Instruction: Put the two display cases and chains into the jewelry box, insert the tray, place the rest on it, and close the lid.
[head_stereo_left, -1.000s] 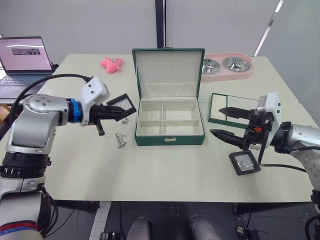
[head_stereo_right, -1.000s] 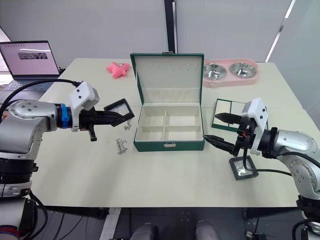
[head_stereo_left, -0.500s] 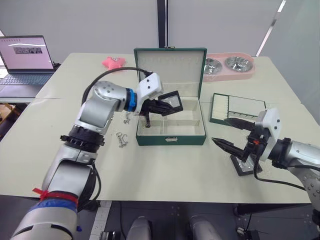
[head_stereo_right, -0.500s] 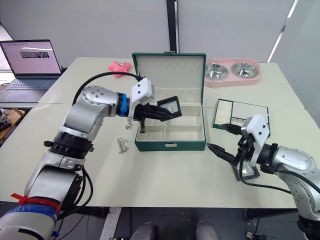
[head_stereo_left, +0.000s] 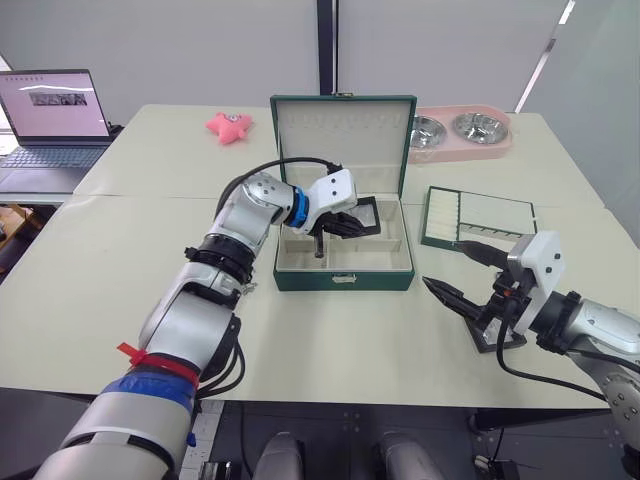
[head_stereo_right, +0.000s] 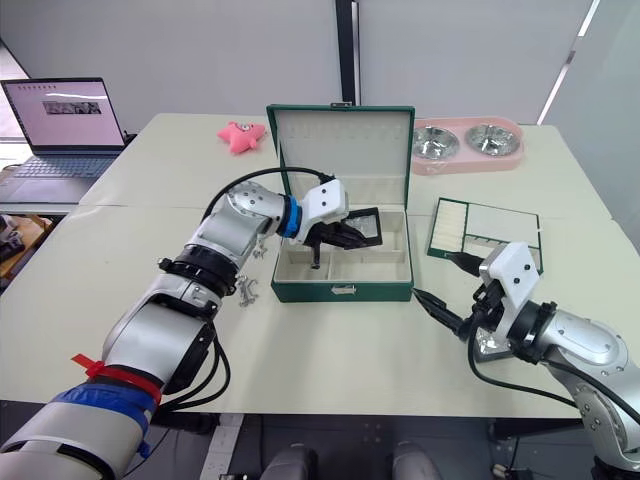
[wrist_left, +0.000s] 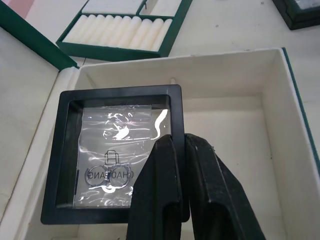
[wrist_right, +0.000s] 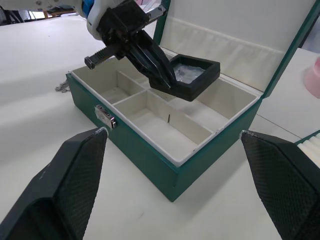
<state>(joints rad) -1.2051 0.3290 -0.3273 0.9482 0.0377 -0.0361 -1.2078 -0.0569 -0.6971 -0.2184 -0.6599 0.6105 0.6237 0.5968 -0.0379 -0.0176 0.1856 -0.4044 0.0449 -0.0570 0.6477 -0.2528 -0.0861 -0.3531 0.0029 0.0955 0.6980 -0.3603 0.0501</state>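
One display case (wrist_left: 117, 150) was pinched at its frame edge by our left gripper (wrist_left: 175, 150) above the jewelry box (head_stereo_left: 345, 280); it might tilt onto a divider. Our right gripper (head_stereo_left: 452, 270) was spread wide.

Office-like lab; laptop (head_stereo_left: 52, 118) on pale tables (head_stereo_left: 150, 300); partition walls (head_stereo_left: 180, 50)

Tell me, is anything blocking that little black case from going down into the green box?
Nothing visible. The left gripper holds the display case just above the open jewelry box; the lid stands upright behind, and the compartments beneath look empty but for a small dark sliver in one.
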